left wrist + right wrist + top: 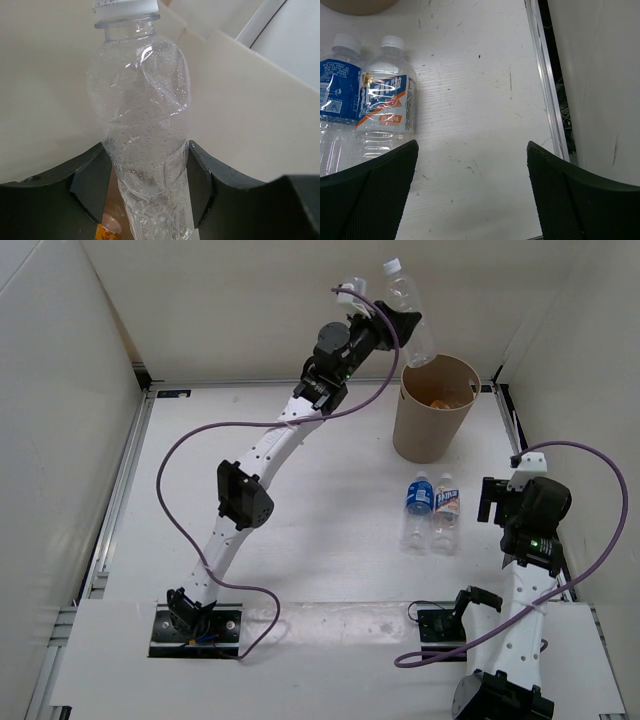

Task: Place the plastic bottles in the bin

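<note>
My left gripper is shut on the slim clear bottle, holding it tilted in the air with its lower end over the bin's rim. In the left wrist view both pads squeeze the clear bottle at its waist, the left gripper above the bin's brown inside. The short orange bottle lies in the bin. The blue-label bottle and the white-orange-label bottle lie side by side on the table. My right gripper stands open just right of them, with nothing between its fingers.
White enclosure walls stand on three sides. A metal rail runs along the table's right edge, close to the right gripper. Purple cables loop off both arms. The bin's base shows beyond the two lying bottles.
</note>
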Robot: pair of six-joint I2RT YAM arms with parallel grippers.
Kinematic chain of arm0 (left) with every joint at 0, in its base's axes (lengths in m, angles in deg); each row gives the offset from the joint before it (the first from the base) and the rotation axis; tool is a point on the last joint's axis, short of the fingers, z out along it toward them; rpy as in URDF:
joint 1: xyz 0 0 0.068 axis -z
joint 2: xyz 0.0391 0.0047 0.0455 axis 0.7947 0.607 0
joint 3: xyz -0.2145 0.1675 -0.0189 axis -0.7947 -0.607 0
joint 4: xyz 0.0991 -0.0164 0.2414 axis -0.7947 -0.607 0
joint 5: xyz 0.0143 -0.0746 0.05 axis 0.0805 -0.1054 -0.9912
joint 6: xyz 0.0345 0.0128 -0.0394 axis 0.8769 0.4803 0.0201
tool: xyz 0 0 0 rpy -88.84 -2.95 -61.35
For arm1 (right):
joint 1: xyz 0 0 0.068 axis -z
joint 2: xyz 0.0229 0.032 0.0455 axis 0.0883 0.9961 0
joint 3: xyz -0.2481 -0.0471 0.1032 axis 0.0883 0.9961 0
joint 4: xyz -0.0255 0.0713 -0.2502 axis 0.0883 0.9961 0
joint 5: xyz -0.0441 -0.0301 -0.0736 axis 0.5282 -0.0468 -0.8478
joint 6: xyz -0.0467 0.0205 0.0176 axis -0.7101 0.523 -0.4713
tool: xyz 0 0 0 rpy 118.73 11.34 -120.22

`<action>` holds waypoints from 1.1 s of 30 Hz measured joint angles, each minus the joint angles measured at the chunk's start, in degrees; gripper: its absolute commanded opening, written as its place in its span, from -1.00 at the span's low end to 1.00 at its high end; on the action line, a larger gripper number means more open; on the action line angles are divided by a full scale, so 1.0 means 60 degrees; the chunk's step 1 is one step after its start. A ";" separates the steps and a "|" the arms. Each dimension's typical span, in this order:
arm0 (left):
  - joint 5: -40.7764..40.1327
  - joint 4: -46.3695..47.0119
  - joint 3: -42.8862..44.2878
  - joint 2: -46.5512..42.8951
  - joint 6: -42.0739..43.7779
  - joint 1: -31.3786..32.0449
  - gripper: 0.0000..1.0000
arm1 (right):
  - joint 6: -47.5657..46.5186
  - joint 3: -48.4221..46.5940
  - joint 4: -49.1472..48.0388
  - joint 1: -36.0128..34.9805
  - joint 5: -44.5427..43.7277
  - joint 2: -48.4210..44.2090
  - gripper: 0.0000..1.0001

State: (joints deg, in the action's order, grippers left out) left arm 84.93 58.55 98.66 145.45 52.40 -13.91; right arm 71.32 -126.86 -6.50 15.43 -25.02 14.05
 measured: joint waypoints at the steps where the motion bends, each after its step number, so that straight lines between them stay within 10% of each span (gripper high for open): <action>1: 0.0000 -0.0076 0.0000 0.0073 0.0007 0.0044 0.02 | -0.0007 -0.0004 0.0022 0.0000 0.0015 -0.0007 0.81; 33: -0.0386 -0.1304 0.0120 0.1304 0.1435 0.0783 0.48 | -0.0729 -0.0124 0.0962 0.0586 0.0637 -0.0361 0.81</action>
State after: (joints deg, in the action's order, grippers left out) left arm 82.61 50.72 99.38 153.28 61.01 -9.21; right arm 66.95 -127.60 -0.73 18.94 -21.19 11.88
